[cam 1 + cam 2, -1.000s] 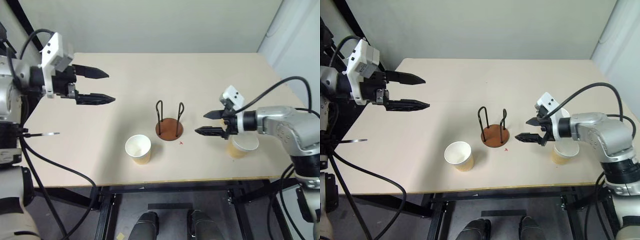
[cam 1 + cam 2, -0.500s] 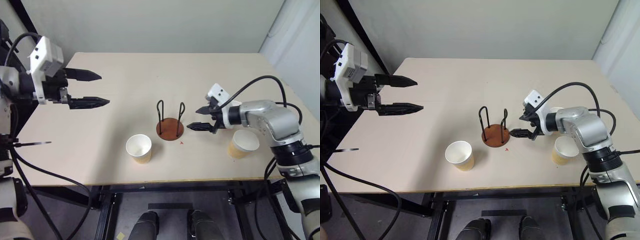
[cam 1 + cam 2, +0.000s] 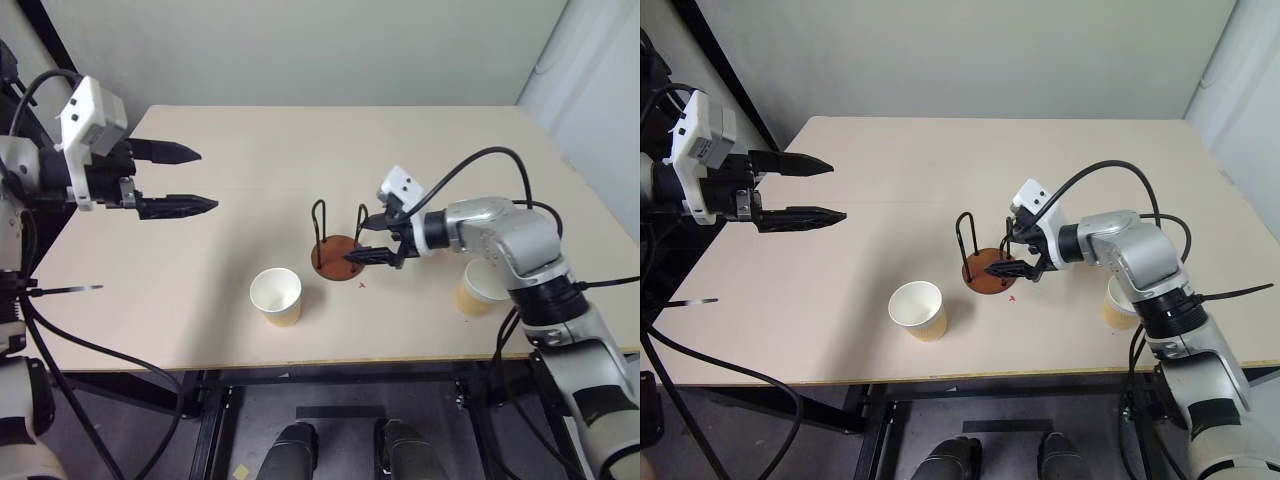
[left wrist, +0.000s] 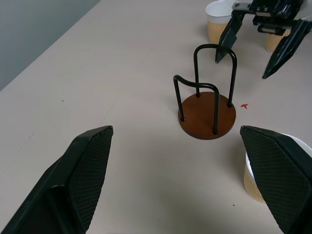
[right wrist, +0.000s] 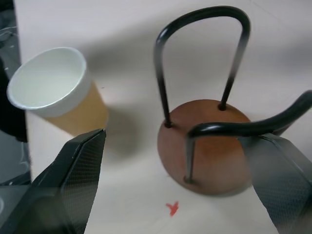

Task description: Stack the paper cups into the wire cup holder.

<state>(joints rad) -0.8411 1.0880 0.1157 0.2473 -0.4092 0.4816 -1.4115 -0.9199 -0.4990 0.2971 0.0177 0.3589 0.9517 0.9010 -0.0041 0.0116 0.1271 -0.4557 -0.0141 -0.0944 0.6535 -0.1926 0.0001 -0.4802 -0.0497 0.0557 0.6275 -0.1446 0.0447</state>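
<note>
Setting: lab or test cell. Evidence: bare beige worktable point(image 3: 260, 140) on black metal frame, plain pale walls point(image 3: 300, 50) across frame top.

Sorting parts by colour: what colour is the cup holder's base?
Reddish-brown, under black wire loops. The base shows best in the right wrist view.

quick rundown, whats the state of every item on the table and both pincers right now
wire cup holder: upright on the table, empty, no cup in it
front paper cup: upright, mouth up, empty, standing free
paper cups on the right: two upright behind the right arm, standing free
left pincer: open, holding nothing, raised over the table's left side
right pincer: open, holding nothing, at the wire cup holder
</note>
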